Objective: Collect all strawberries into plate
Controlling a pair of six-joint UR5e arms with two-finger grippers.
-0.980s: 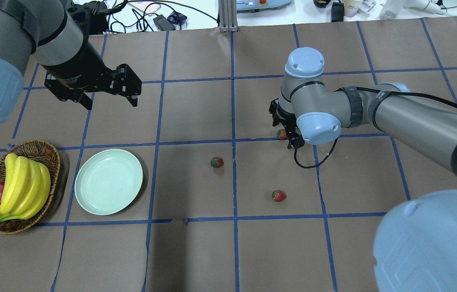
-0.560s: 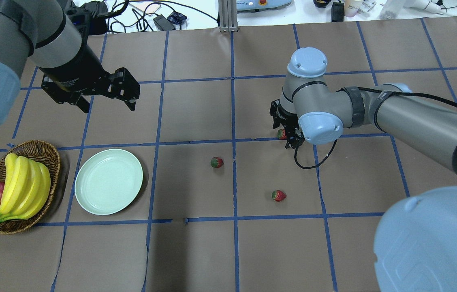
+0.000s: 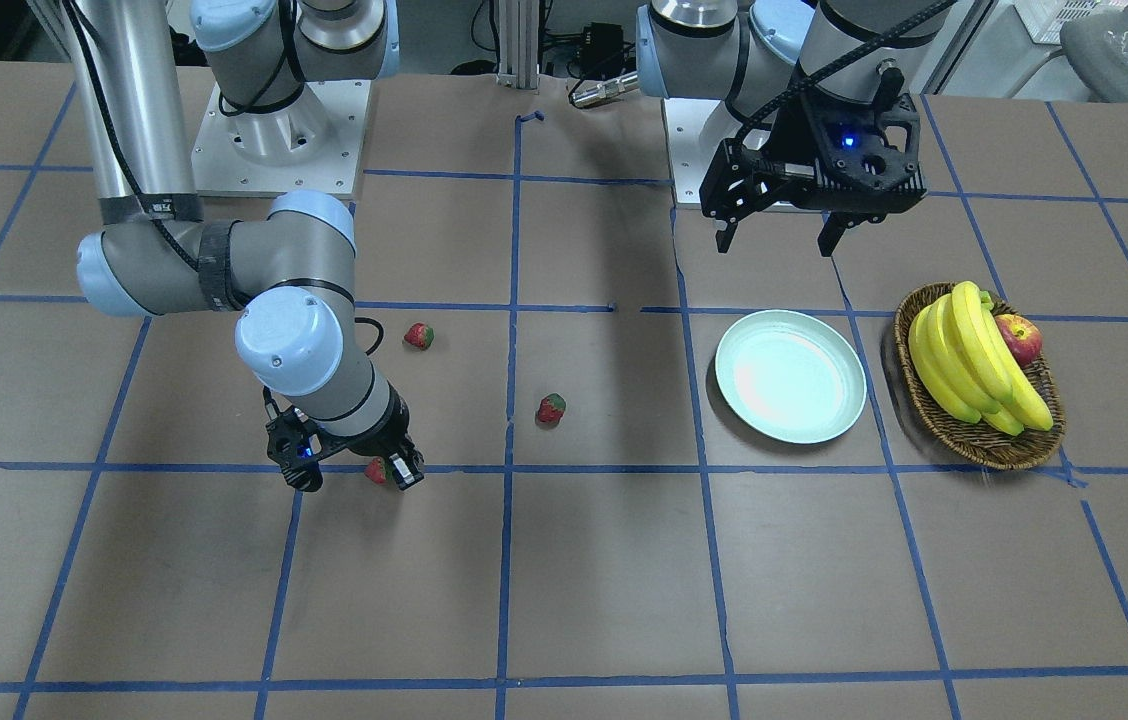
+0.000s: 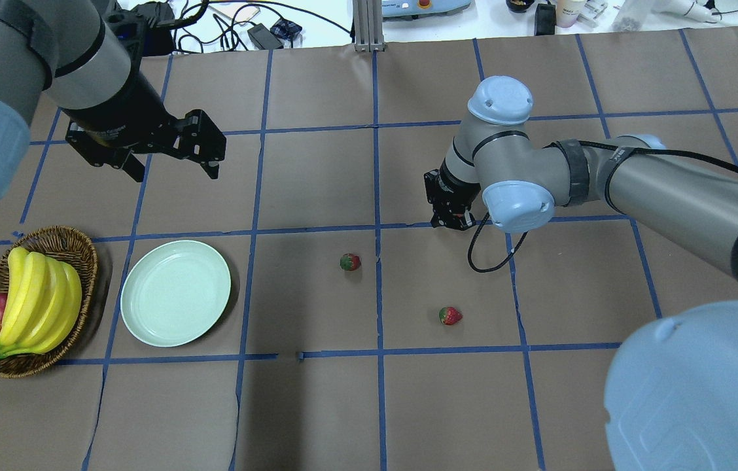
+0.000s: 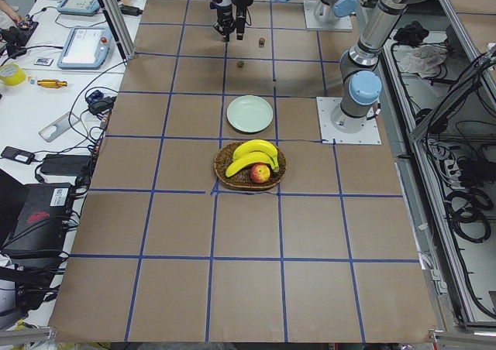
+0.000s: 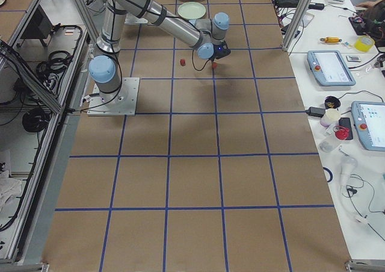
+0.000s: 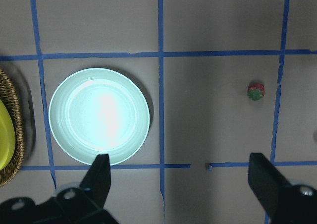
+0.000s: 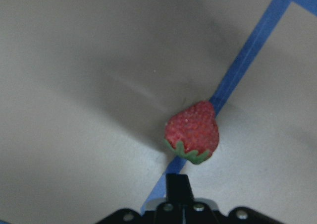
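Right tool (image 3: 354, 478) set low over a strawberry (image 3: 376, 470), right of the worktop's (image 4: 316, 405) centre. In the last second I have turned this tool about its wrist and shifted it slightly toward the worktop's left edge. In the overhead view the berry showed beside the tool a moment ago and is now hidden beneath it. The front-facing view shows the jaws nearly shut, still closing, with the berry between them and closer to one finger. It rests on a tape line (image 8: 247, 60). I judge this to be the jaws closing to grasp the berry. A second strawberry (image 4: 350, 262) and a third strawberry (image 4: 450, 316) lie loose mid-worktop, well apart. The plate (image 4: 176, 293) is bare, toward the left edge. Left tool (image 4: 175, 171) hangs released above the worktop, beyond the plate.
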